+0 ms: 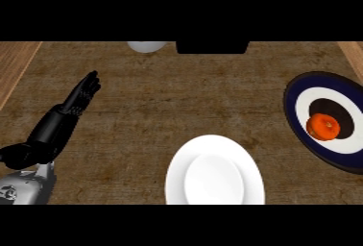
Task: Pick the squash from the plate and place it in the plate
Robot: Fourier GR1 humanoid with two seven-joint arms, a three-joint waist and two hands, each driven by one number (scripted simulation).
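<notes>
White plate [215, 177] nearest, ringed plate [320, 90] rightward: two plates (one squash [324, 126] aboard).

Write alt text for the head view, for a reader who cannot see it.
An orange squash sits on a blue-and-white ringed plate at the right edge. A white plate lies at bottom centre, and the robot's left hand rests open at the left.
</notes>
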